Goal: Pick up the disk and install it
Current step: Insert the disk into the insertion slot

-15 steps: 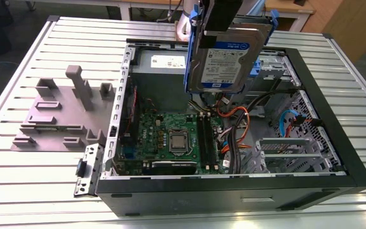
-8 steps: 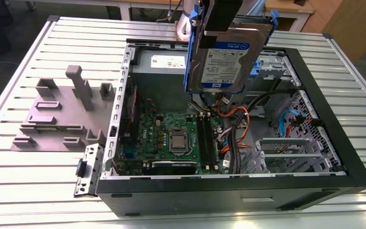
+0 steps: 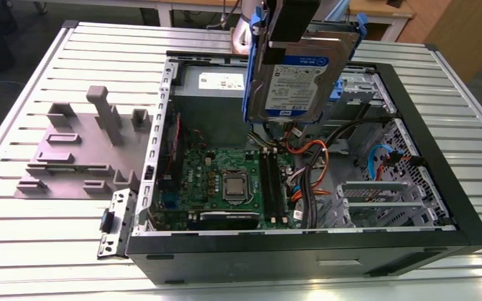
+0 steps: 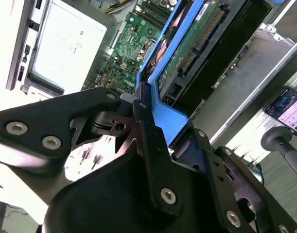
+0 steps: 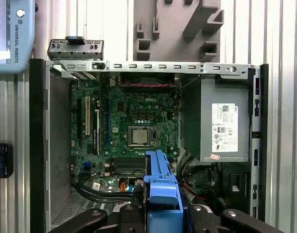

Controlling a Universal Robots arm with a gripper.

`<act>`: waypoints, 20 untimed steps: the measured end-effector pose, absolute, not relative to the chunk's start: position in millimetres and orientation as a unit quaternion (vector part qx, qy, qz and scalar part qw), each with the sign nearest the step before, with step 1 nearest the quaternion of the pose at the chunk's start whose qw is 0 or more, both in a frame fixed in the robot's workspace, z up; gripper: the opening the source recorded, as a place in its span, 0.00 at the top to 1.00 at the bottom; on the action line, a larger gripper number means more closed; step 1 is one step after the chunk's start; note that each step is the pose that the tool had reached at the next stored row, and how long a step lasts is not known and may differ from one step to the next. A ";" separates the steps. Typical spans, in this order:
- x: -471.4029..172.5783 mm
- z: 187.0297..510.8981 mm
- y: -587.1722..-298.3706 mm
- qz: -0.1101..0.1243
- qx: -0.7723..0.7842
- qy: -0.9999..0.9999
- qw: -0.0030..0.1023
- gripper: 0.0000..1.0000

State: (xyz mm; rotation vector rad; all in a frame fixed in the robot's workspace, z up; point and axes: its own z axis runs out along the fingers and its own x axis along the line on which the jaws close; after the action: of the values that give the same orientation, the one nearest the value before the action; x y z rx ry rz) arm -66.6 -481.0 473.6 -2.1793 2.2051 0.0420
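Inspecting the arm first: found the gripper (image 3: 287,34) closed on the disk (image 3: 295,81), clamped at the upper end by the blue rails (image 3: 336,94). Noted the disk lifted clear of the slatted table (image 3: 40,241), hanging upright on edge above the open computer case (image 3: 308,249), label side turned toward the exterior camera. Placed it over the rear part of the case interior, between the grey power supply (image 3: 211,81) on the exterior view's left and the metal drive bays (image 3: 363,88) on the exterior view's right, lower edge above the bundle of orange and black cables (image 3: 312,153). Cannot tell whether that edge touches the cables (no contact visible). Confirmed in the second wrist view the black fingers (image 4: 148,141) pressed against the blue rail, with the green motherboard down in the case visible past it. Saw in the first wrist view the blue end of the disk (image 5: 160,179) held in the gripper (image 5: 160,216), over the motherboard (image 5: 133,131) and beside the power supply (image 5: 221,126). Recorded the motherboard lying flat on the case floor, processor (image 3: 234,185) exposed. Logged a grey moulded fixture (image 3: 82,147) on the table, beside the case on the exterior view's left, well apart from the disk. Logged also a small metal bracket (image 3: 117,222) just beside the case's near corner.
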 end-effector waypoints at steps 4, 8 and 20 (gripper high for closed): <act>-66.4 473.5 -487.6 0.014 -0.703 0.711 0.021 0.64; -62.2 473.3 -494.9 0.014 -0.703 0.711 0.020 0.64; -31.8 473.3 -506.3 0.015 -0.703 0.711 0.019 0.64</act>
State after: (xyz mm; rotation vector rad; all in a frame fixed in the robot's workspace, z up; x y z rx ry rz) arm -31.8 -506.3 473.3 -2.1818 2.2079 0.0479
